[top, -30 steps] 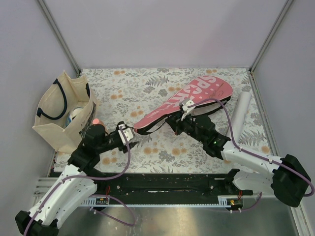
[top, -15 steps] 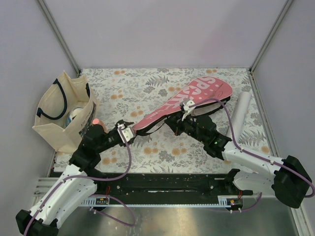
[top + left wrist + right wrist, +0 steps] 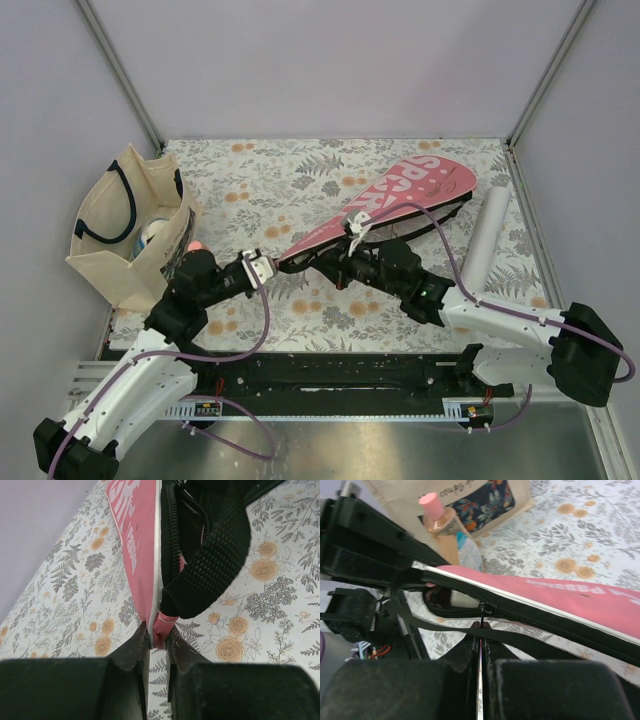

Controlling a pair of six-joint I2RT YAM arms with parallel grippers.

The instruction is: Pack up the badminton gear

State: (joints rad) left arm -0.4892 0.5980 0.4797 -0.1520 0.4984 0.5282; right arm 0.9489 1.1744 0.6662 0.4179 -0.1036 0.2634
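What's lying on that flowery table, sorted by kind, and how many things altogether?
Pink racket-shaped fabric cover: 1
Long white tube: 1
Beige tote bag with navy handles: 1
Small orange bottle with pink cap: 1
Total: 4, not counting whatever sits hidden inside the tote.

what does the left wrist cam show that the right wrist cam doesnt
Only left wrist: the large white letters on the cover. Only right wrist: the right tool shut on the zip pull, with the bottle and tote behind. Both: the pink cover, the left tool pinching its narrow tip, its black strap and the floral table.
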